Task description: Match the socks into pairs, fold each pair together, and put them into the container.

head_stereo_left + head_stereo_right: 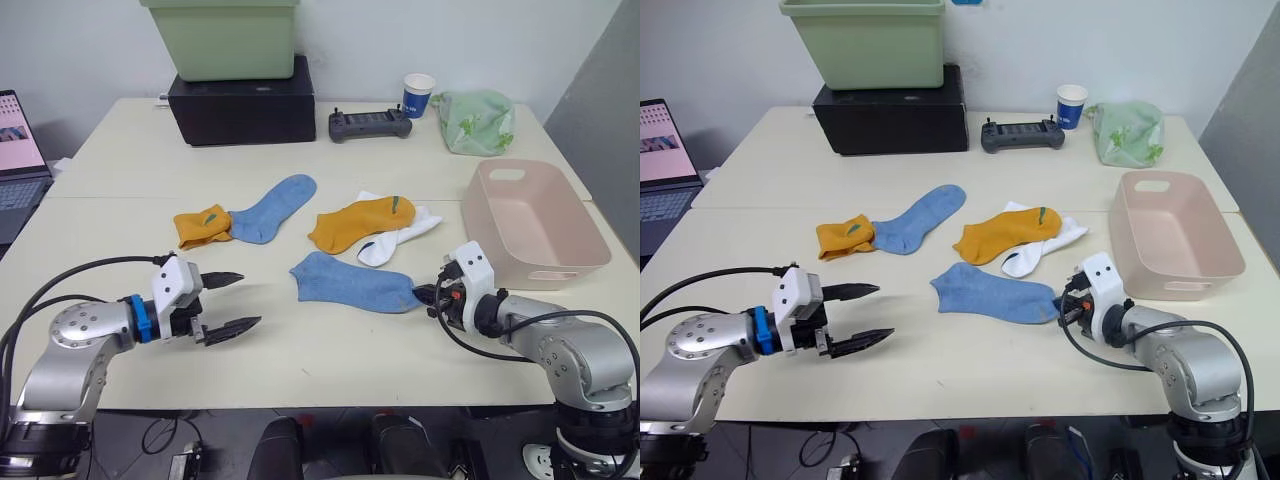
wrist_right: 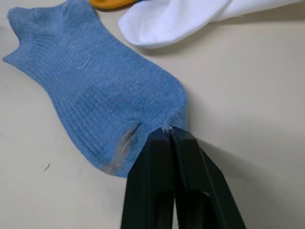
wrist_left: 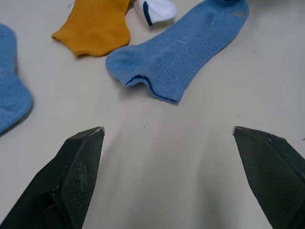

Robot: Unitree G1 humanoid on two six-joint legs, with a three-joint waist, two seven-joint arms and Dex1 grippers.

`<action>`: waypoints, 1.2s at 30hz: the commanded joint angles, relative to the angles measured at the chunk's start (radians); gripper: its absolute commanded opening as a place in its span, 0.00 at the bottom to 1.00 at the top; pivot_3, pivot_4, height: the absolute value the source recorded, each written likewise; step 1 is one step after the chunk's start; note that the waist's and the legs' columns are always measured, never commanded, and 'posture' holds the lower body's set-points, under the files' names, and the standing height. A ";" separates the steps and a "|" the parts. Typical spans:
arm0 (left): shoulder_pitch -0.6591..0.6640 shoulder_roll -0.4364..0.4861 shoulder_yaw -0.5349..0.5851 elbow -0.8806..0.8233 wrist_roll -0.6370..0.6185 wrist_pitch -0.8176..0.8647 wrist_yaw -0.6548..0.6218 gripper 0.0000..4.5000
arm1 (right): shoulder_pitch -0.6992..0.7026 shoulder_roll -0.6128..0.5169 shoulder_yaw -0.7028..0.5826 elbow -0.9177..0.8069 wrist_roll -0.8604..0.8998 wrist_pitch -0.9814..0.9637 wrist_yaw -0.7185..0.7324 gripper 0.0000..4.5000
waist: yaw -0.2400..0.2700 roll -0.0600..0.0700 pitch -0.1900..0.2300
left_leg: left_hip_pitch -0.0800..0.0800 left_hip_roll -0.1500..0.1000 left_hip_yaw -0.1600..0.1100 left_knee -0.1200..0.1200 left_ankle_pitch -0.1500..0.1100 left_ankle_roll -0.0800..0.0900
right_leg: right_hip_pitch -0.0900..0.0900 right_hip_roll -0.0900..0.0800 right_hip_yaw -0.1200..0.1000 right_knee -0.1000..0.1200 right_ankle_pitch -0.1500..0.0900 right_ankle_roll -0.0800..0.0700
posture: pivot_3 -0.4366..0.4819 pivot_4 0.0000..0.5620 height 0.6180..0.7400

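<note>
Several socks lie mid-table. A light blue sock [image 1: 350, 283] lies nearest me, and my right gripper [image 1: 420, 295] is shut on its toe edge [image 2: 162, 125]. A second light blue sock [image 1: 275, 207] lies farther back, touching a bunched mustard sock [image 1: 202, 225]. Another mustard sock [image 1: 358, 222] overlaps a white sock [image 1: 400, 238]. My left gripper [image 1: 248, 299] hovers open over bare table, left of the near blue sock [image 3: 176, 57]. The pale pink container [image 1: 588, 240] stands at the right with nothing in it.
A green bin [image 1: 222, 38] sits on a black box [image 1: 243, 105] at the back. A black controller [image 1: 370, 124], a paper cup [image 1: 418, 95] and a pale green cloth bag [image 1: 475, 122] stand at the back right. A laptop [image 1: 18, 150] is at the far left.
</note>
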 commanded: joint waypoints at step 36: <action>-0.245 -0.311 -0.111 -0.080 -0.179 0.663 0.466 1.00 | 0.240 -0.292 0.096 -0.017 -0.180 -0.690 0.240 0.83 | 0.020 -0.001 0.000 | 0.000 -0.001 -0.005 0.005 0.001 -0.001 | 0.004 0.002 -0.004 0.001 0.000 0.000 | 0.48 0.27 0.96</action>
